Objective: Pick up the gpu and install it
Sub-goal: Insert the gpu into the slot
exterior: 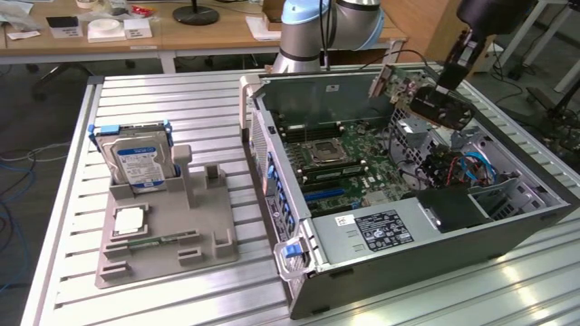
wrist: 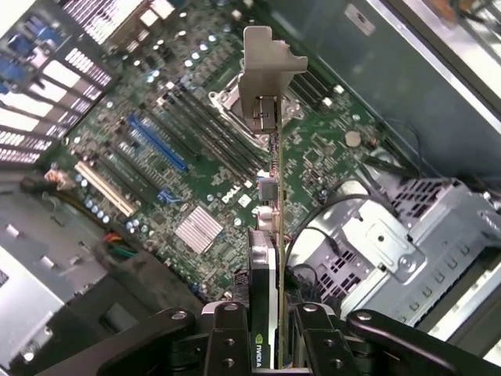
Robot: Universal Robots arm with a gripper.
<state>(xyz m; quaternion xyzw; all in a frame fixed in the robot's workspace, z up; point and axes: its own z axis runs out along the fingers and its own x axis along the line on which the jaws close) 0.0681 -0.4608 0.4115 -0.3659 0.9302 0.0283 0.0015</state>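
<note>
The gpu [exterior: 433,102] is a dark flat card on a circuit board, with its silver bracket [exterior: 388,83] at the end toward the exterior view's left. My gripper [exterior: 450,76] is shut on it and holds it in the air over the far right of the open computer case [exterior: 272,156]. In the wrist view the gpu [wrist: 267,235] is seen edge-on between my gripper [wrist: 266,345] fingers. Its bracket [wrist: 262,70] points away from the wrist. Below it lies the green motherboard [wrist: 196,157] with blue and black slots [wrist: 156,145].
A grey fixture [exterior: 168,231] on the exterior view's left holds a hard drive [exterior: 136,159], a processor chip [exterior: 127,219] and a memory stick [exterior: 149,239]. Inside the case are the power supply [exterior: 381,231] and a drive cage [wrist: 391,243] with cables. Desks stand behind the slatted table [exterior: 163,95].
</note>
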